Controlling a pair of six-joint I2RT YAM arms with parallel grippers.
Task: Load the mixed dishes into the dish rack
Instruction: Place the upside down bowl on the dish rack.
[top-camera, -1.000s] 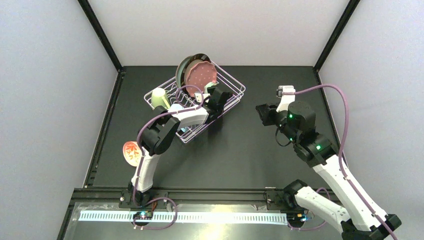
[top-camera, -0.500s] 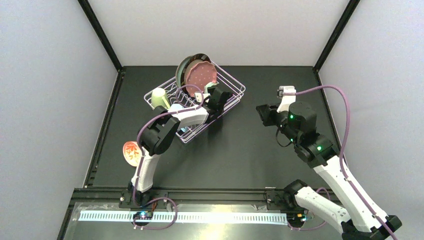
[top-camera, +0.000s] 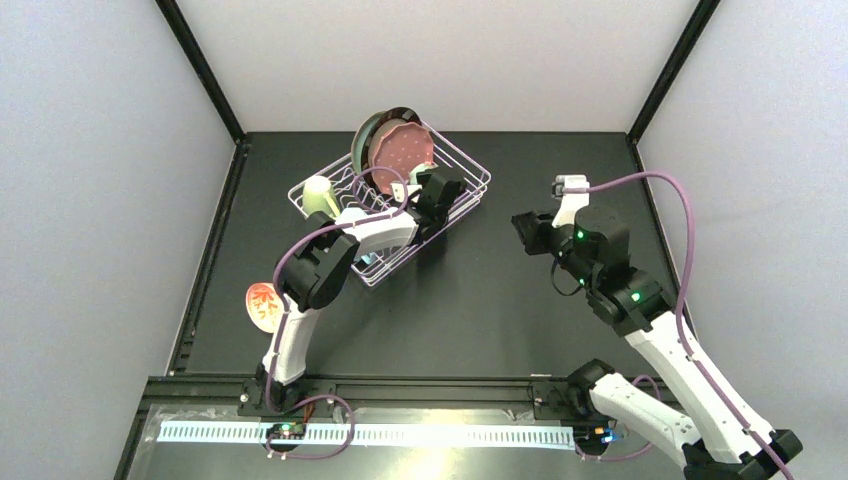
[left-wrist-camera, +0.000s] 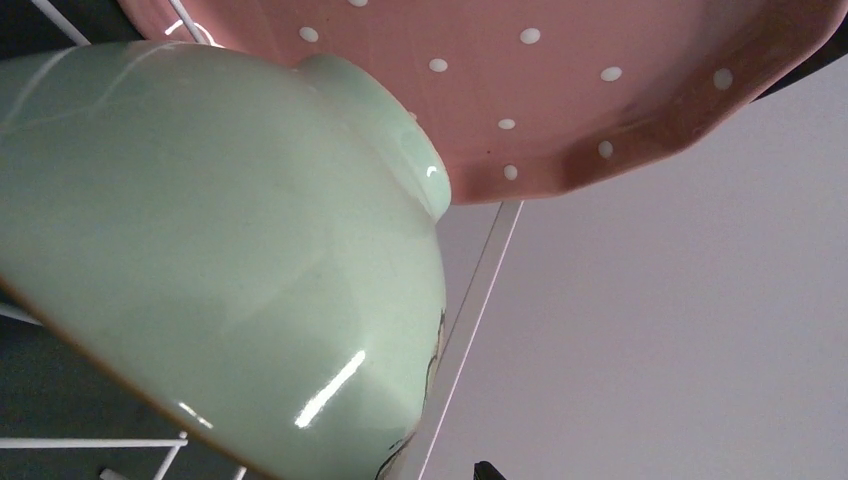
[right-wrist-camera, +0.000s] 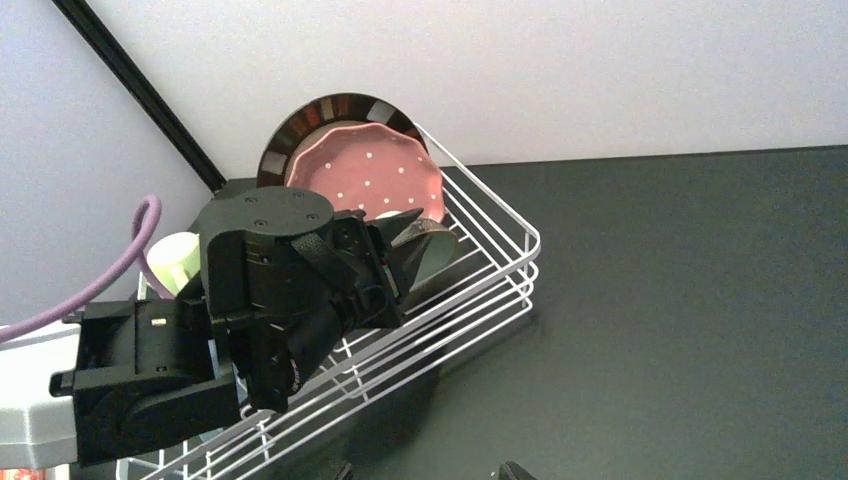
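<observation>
The dish rack (top-camera: 462, 172) stands at the back middle of the table. A dark-rimmed plate (top-camera: 372, 132) and a pink speckled plate (top-camera: 404, 152) stand upright at its far end. A pale green mug (top-camera: 318, 195) sits in its left corner. My left gripper (top-camera: 432, 190) reaches inside the rack, shut on the rim of a mint bowl (left-wrist-camera: 200, 250) just in front of the pink plate (left-wrist-camera: 520, 80). Another small bowl (top-camera: 262, 305), reddish inside, lies on the table at the left. My right gripper (top-camera: 522, 228) hovers open right of the rack, holding nothing.
A light blue mug (top-camera: 352, 216) shows in the rack under the left arm. The left arm and its purple cable (top-camera: 300, 245) cross over the rack's near side. The rack's wire wall (right-wrist-camera: 480, 290) lies between the two grippers. Black table (top-camera: 500, 330).
The left gripper has stayed practically still in the rack with the bowl. The right arm has barely moved.
</observation>
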